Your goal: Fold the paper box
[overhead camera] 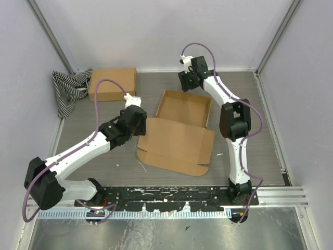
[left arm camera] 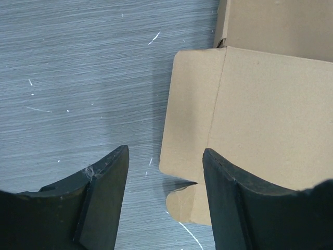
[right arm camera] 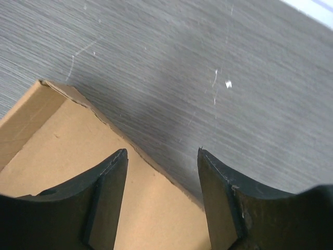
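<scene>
looks mid-fold: far half of the paper box stood up as a tray, near lid panel flat, at the middle of the table. left gripper spread, astride the lid's left flap edge; right gripper spread above the tray's far wall. next probably calls for closing on that flap and lifting it along its crease. scuffed grey woodgrain surface, pale walls on 3 sides; second cardboard box and striped cloth in the far-left corner.
</scene>
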